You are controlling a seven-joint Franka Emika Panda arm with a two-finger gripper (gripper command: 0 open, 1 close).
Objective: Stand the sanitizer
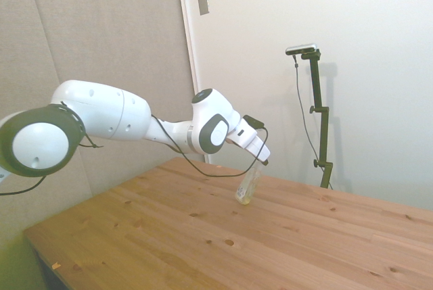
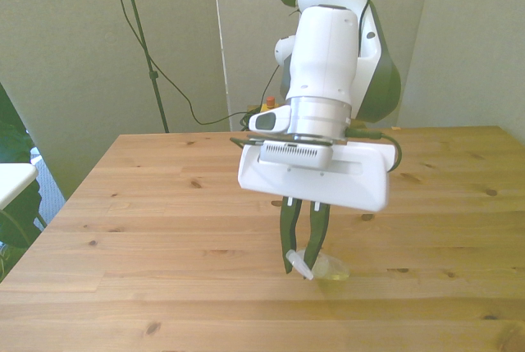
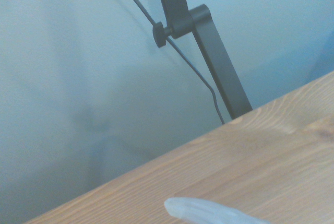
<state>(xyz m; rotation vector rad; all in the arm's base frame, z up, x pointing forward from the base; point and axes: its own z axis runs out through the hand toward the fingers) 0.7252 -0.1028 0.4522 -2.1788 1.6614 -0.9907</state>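
One sanitizer is showing in the views: a slim clear bottle carrying yellowish liquid that is pooling at its lower end. No writing on it is legible; any label is too small and blurred to read. The bottle is hanging tilted in the pincer, with its lower end touching or sitting just above the table; the pictures are not settling which. In the front view the two dark fingers are closing around the sanitizer, so the pincer is gripping the bottle near its upper part, and a pale end of the bottle is protruding beside the fingertips. In the side view the single white arm is reaching over the table, with the pincer angling downward above the far half of the table. In the wrist view a pale blurred tip of the sanitizer is held in the air, with the wooden table behind it.
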